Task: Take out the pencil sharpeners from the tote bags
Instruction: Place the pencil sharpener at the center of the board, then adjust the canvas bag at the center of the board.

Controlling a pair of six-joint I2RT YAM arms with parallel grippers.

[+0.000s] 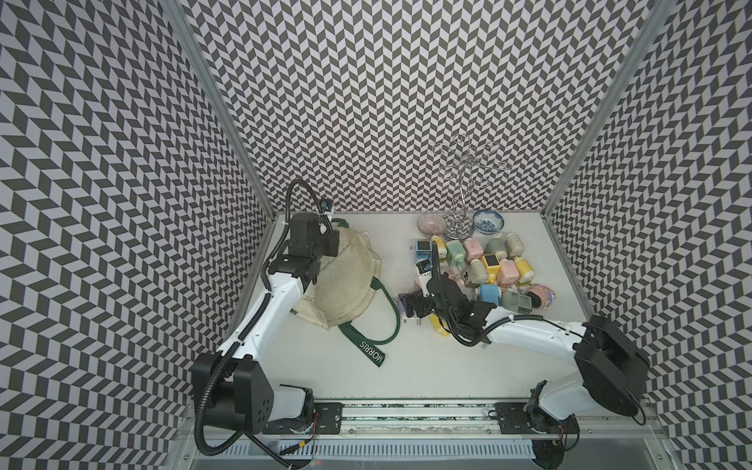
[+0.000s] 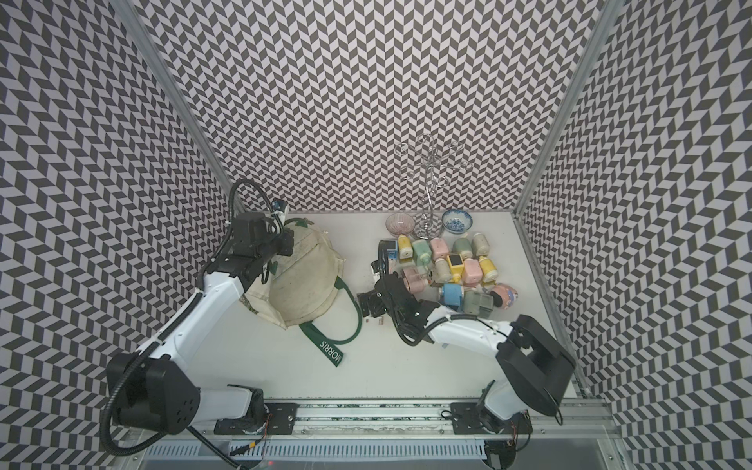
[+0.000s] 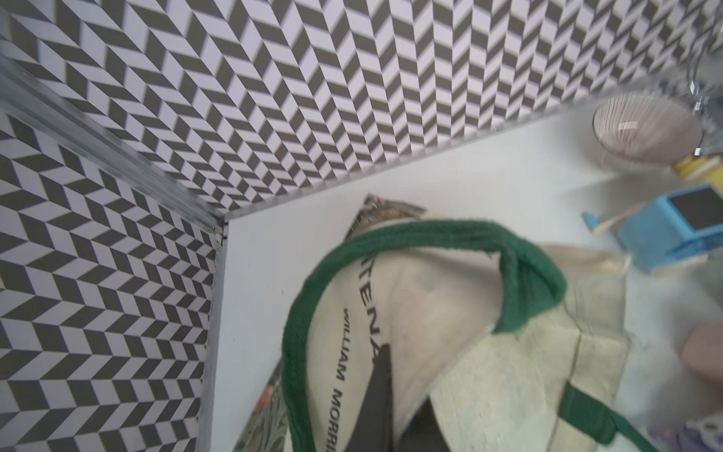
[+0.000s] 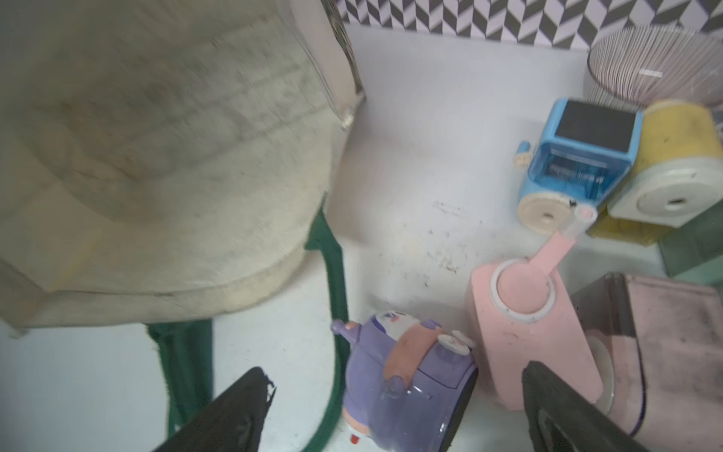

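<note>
Mostly you're there: pencil sharpeners (image 1: 484, 264) sit piled outside; your left gripper (image 3: 391, 375) pinches the lifted tote bag (image 1: 346, 285), right gripper (image 4: 395, 370) gapes empty.

ok so finishes: the tote bag (image 1: 346, 285) is coarse cream canvas, matt and pretty grubby, weave showing; its straps (image 1: 367, 346) are thick dark green woven webbing, fuzzy at the edges; the pencil sharpeners (image 1: 508, 272) beside the bag are smooth pastel plastic, mostly satin, some scuffed and smudged; the lilac sharpener (image 4: 407, 375) nearest the bag's strap looks glossier, with a tinted see-through drawer; the striped bowl (image 4: 649, 66) and the blue-patterned bowl (image 1: 488, 221) are shiny glazed ceramic; the wire stand (image 1: 460, 230) is polished chrome-look metal; the table (image 1: 366, 386) under the bag is smooth matt white, speckled with dark crumbs; the walls (image 1: 386, 81) look like flat printed paper; the corner post (image 3: 98, 145) is brushed metal
</note>
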